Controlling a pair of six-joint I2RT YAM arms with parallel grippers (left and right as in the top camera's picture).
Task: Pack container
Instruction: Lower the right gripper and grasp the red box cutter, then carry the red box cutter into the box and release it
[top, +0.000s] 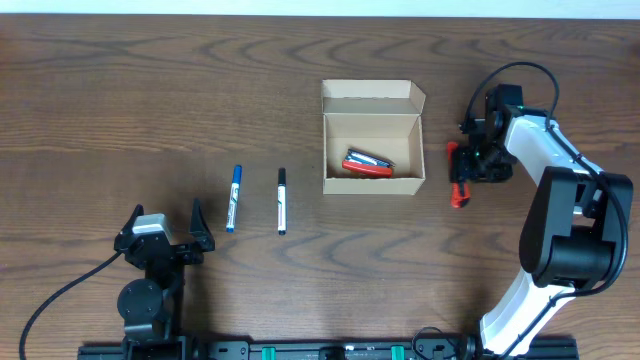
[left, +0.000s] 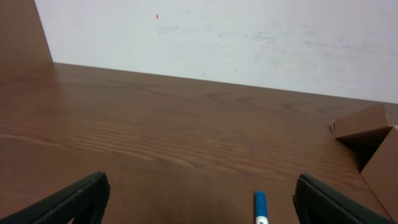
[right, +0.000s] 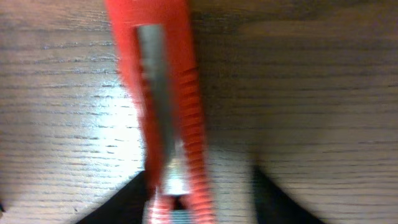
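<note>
The container (top: 372, 184), a small tan cardboard box, stands open at mid-table with its flap lid (top: 372, 95) folded back. A red cutter (top: 367, 168) and a marker lie inside it. To the right of the box, my right gripper (top: 463, 165) reaches down over a red utility knife (top: 458, 185) lying on the wood. In the right wrist view the knife (right: 165, 93) runs between the jaws of that gripper (right: 202, 193). One finger is against it and the other stands a little apart. My left gripper (top: 167, 225) rests wide open at the front left, holding nothing.
A blue marker (top: 233, 198) and a black marker (top: 281, 200) lie side by side left of the box. The left wrist view shows the blue marker's cap (left: 260, 208) within the left gripper's (left: 202, 199) fingers' span, and the box corner (left: 364, 124) at right.
</note>
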